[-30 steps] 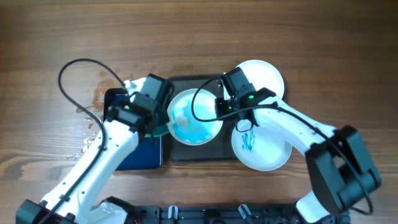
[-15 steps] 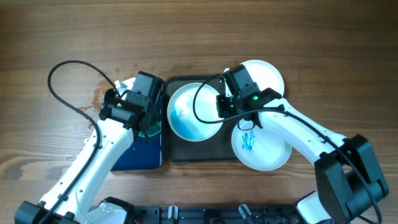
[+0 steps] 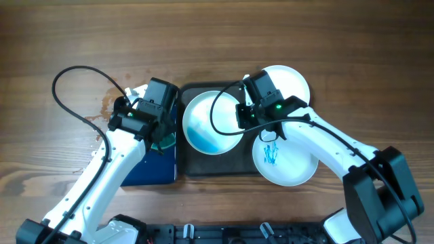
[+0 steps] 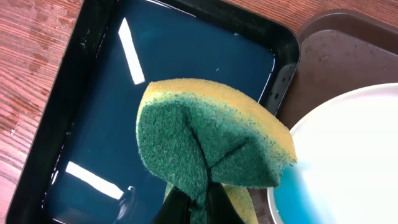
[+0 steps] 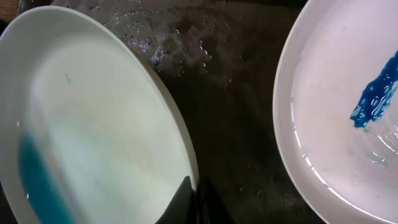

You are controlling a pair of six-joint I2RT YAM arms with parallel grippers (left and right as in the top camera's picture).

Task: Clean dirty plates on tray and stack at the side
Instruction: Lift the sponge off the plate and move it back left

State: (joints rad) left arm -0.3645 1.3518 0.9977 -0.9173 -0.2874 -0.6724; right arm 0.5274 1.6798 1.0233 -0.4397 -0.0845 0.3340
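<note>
My right gripper [image 3: 243, 122] is shut on the right rim of a white plate [image 3: 211, 123] and holds it tilted over the dark grey tray [image 3: 203, 165]. Blue water pools in the plate's low side. The right wrist view shows the fingers [image 5: 198, 199] pinching that rim [image 5: 93, 124]. My left gripper [image 3: 161, 141] is shut on a green and yellow sponge [image 4: 211, 140] above the dark blue tray [image 4: 155, 81]. A second plate with a blue scribble [image 3: 283, 157] lies at the tray's right edge. A third, unmarked plate [image 3: 290, 81] lies at the back right.
The dark blue tray [image 3: 152, 166] holds blue water and sits against the grey tray's left side. Water drops [image 3: 102, 132] are spattered on the wooden table to the left. The left arm's black cable [image 3: 68, 81] loops over the table.
My left gripper has carried the sponge off the held plate, leftward to above the blue tray. The right gripper still holds the plate, shifted slightly up. Nothing has moved in the last half second.
</note>
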